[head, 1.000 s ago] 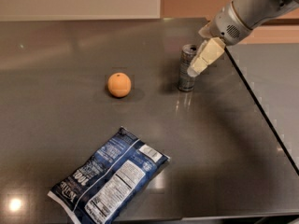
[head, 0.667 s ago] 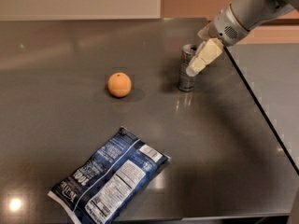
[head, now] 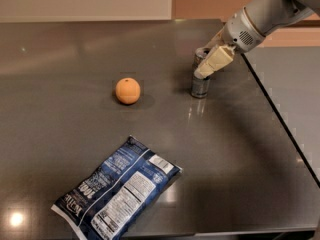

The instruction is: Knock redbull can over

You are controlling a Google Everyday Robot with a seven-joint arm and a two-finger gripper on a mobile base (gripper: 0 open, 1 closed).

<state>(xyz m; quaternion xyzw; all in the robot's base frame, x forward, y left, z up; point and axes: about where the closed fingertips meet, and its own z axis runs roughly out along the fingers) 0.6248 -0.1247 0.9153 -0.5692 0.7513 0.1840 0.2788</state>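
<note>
The redbull can stands upright on the dark table, right of centre toward the back. It is slim and silver with a silver top. My gripper comes in from the upper right on a grey arm. Its cream-coloured tip lies across the can's upper part, at or touching it on the side facing the camera, and hides that part of the can.
An orange fruit sits to the left of the can. A blue chip bag lies flat near the front edge. The table's right edge runs diagonally just right of the can.
The gripper has edged slightly to the left at the can's top. The can stands upright in the same spot.
</note>
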